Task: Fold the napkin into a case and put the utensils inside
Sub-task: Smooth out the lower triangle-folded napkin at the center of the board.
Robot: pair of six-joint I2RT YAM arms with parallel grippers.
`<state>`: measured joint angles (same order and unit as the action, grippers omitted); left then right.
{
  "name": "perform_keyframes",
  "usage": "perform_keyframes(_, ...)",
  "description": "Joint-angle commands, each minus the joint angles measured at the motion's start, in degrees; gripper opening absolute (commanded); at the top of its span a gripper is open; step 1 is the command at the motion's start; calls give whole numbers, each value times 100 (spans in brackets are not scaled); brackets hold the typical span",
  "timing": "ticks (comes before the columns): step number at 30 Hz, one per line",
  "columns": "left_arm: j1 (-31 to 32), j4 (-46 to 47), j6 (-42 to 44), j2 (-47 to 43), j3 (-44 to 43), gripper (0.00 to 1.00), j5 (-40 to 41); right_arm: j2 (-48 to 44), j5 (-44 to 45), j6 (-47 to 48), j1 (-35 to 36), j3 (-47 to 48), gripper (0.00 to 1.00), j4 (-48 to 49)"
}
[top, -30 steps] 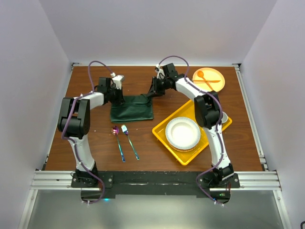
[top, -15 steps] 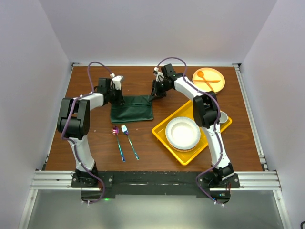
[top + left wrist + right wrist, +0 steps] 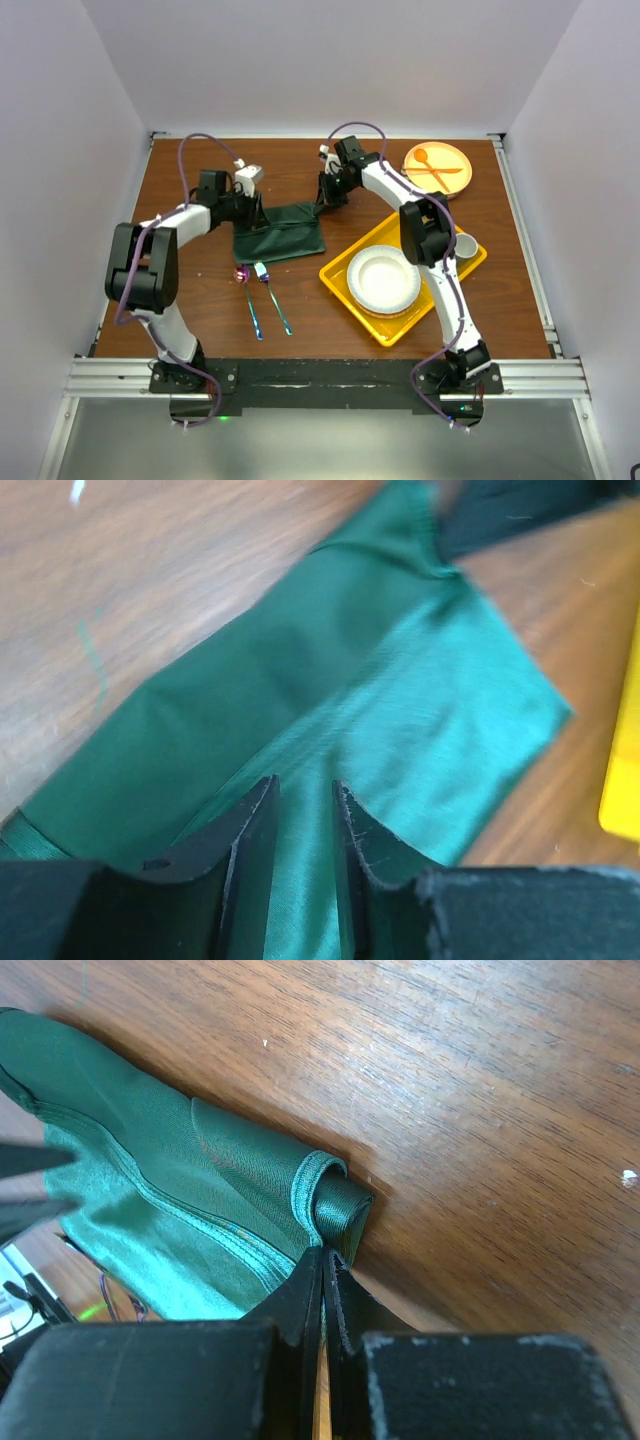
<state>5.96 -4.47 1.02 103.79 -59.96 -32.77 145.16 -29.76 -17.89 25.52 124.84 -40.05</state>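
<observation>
Pinching the far right corner of the napkin (image 3: 280,234), the right gripper (image 3: 322,1258) is clenched on the rolled hem, probably to anchor the fold. The left gripper (image 3: 304,798) hangs over the left edge, jaws slightly parted, released. The cloth, soft, dark green, lies as a folded rectangle far-centre on the worktop (image 3: 200,290). The utensils (image 3: 262,297), slim iridescent metal, lie just nearer.
</observation>
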Motion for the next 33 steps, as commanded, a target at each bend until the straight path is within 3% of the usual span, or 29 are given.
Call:
perform_keyframes(1,440,-79,1372,-667,38,32,-337,241,480,234,32,-117,0,-232)
perform_keyframes(5,1440,-238,2068,-388,-76,25,288,232,392,172,23,-135,0,-178)
perform_keyframes(8,1811,-116,1965,-27,-209,16,683,171,269,120,32,-126,0,-117)
perform_keyframes(16,1988,-168,1700,590,-560,0,1194,-155,-153,-83,23,-56,0,-29)
perform_keyframes(33,1988,-432,1726,458,-384,0,1230,-313,-522,-276,-47,506,0,-521)
